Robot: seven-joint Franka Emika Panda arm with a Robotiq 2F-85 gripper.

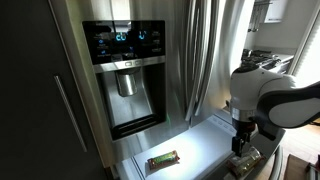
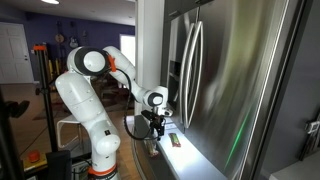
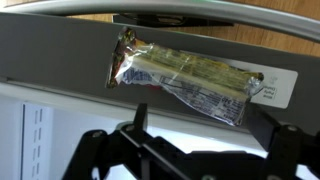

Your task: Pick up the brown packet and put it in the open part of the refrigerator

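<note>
The brown packet (image 3: 185, 75), crinkled tan-brown with a grey sheen, lies on the grey top edge of the pull-out drawer's front in the wrist view. It also shows under the gripper in an exterior view (image 1: 246, 163). My gripper (image 3: 205, 125) is open, its dark fingers just short of the packet and not touching it. The gripper hangs over the drawer's front edge in both exterior views (image 1: 241, 148) (image 2: 155, 126). The open drawer (image 1: 205, 135) has a bright white inner floor (image 3: 70, 110) and sits below the refrigerator doors.
A greenish packet with a reddish edge (image 1: 163, 159) (image 2: 175, 140) lies on the drawer's white floor. The black water dispenser niche (image 1: 128, 85) is above the drawer. Stainless refrigerator doors (image 2: 215, 70) rise behind. Wooden floor (image 3: 240, 32) shows beyond the drawer front.
</note>
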